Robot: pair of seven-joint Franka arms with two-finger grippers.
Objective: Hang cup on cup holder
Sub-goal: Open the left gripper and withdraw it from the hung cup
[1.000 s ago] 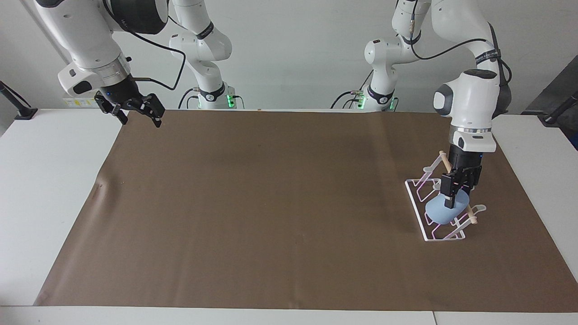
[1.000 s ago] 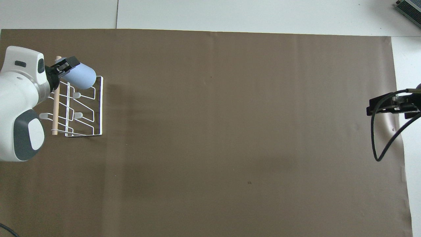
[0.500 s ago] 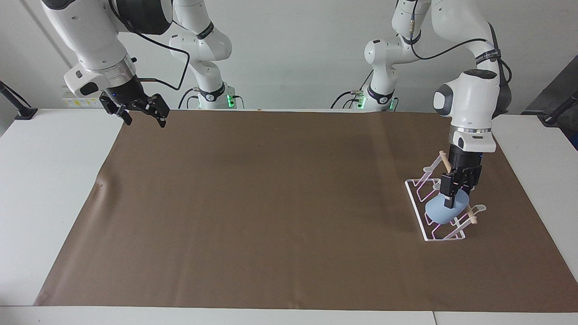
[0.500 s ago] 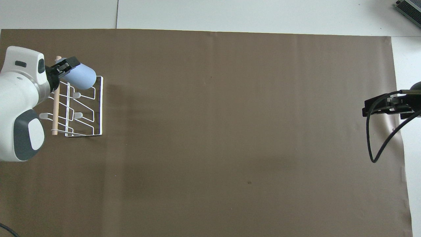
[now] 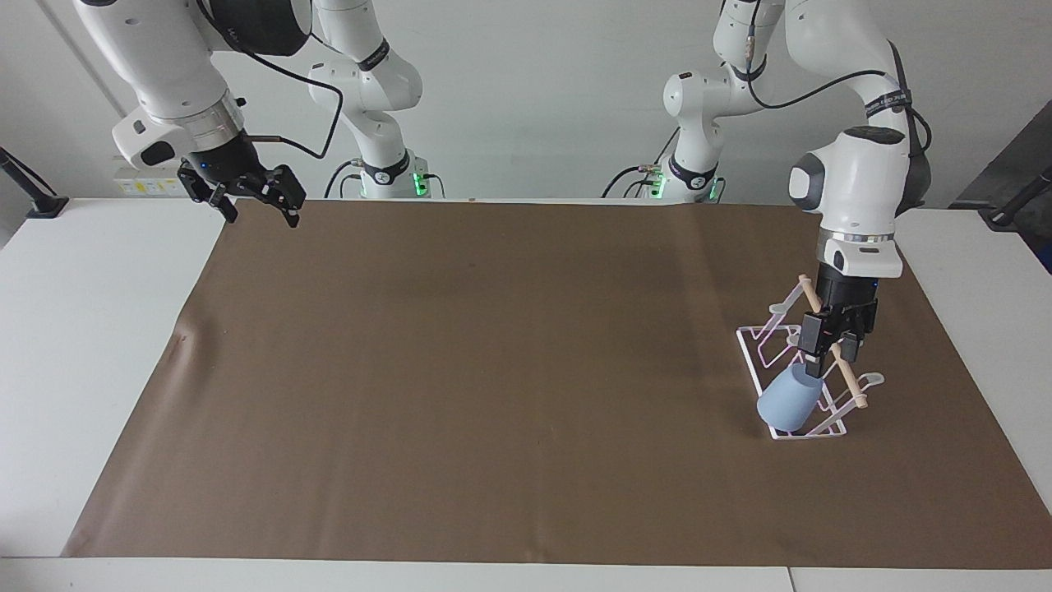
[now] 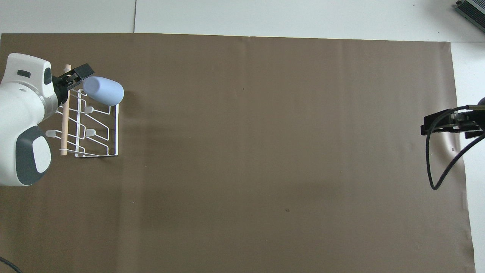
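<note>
The light-blue cup [image 5: 789,404] [image 6: 104,91] lies tilted on the end of the white wire cup holder [image 5: 751,353] [image 6: 115,129] that is farthest from the robots, against a slanted prong. I cannot tell whether the prong is inside the cup. My left gripper [image 5: 828,360] [image 6: 77,76] is open just above the cup, beside the holder's wooden rod [image 6: 65,125], and no longer touches the cup. My right gripper [image 5: 256,205] [image 6: 451,123] is open and empty in the air over the brown mat's edge at the right arm's end.
A brown mat [image 5: 493,370] covers most of the white table [image 5: 82,329]. The cup holder stands near the mat's edge at the left arm's end. A small crease [image 5: 182,339] marks the mat at the right arm's end.
My left gripper has opened. The cup has slid down out of it along the prong toward the holder's base. My right gripper shifted a little in the air.
</note>
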